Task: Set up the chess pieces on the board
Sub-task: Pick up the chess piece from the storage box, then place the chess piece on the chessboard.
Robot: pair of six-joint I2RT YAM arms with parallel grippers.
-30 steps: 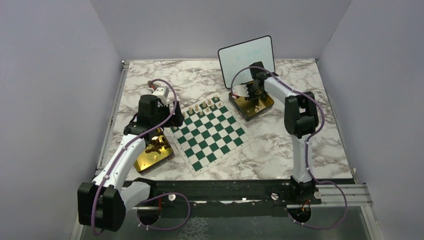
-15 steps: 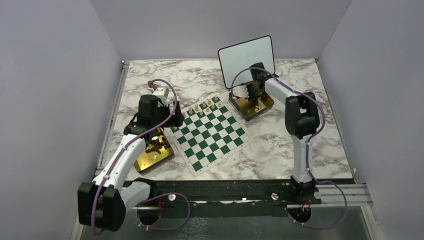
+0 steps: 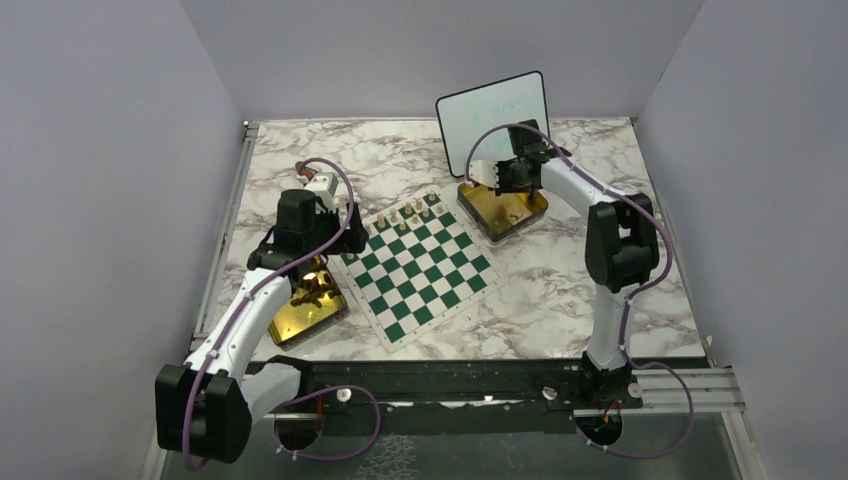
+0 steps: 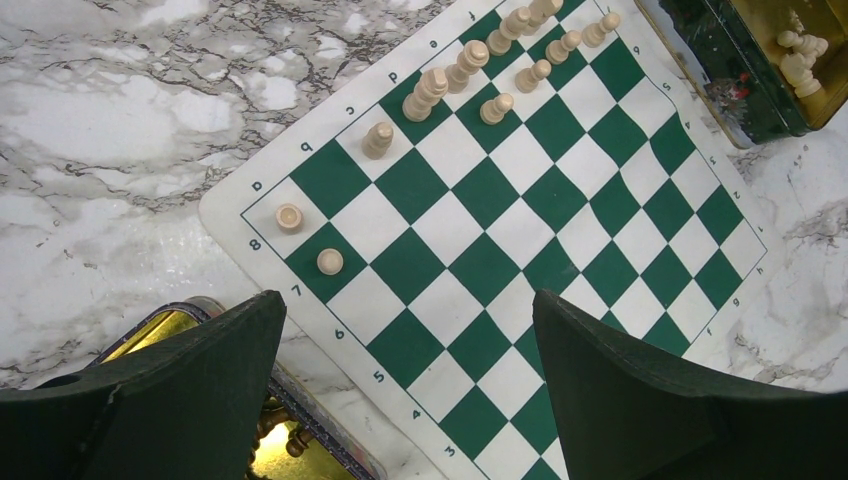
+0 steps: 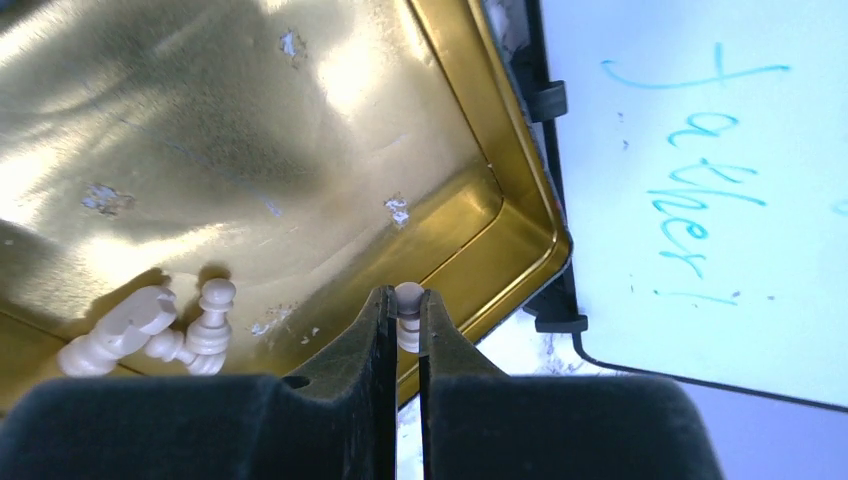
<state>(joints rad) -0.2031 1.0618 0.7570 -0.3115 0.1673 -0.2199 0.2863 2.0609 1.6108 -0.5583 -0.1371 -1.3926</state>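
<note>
1. Right hand [image 5: 405, 300] first: its two fingers are pinched tight on a pale pawn [image 5: 408, 312], gripping just under the round head. That is a sensible hold, since the knob stops a piece this small from slipping down through the grip.
2. The pawn hangs over the far rim of the gold tin [image 5: 300, 150], which sits just off the board's [image 3: 420, 265] far-right edge. From the wrist view I can't tell how high it hangs above the tin.
3. A few loose pale pieces [image 5: 150, 335] lie toppled together on the tin floor. They are lying flat, so each will want picking out singly.
4. Just beyond the tin, on the side away from the board, stands the whiteboard [image 5: 700, 200] with blue handwriting. The hand is working close to its frame, so a swing towards the board looks the safer way out.
5. On the board, a line of pale chessmen [image 4: 465, 65] stands upright along its far-left edge, with a second row started beside it. Most squares are bare, so I'd call the job early.
6. Left hand [image 4: 405, 300] hovers over the board's left corner with its fingers spread wide and nothing in them. It looks parked, well away from the right arm's route.
7. Beneath it, just off the board's near-left edge on the marble surface [image 3: 560, 300], sits the second gold tin [image 3: 290, 322] holding dark pieces [image 3: 315, 290].
8. Next call, by my reading: carry the pawn across to an open square in that second row and set it down upright.
</note>
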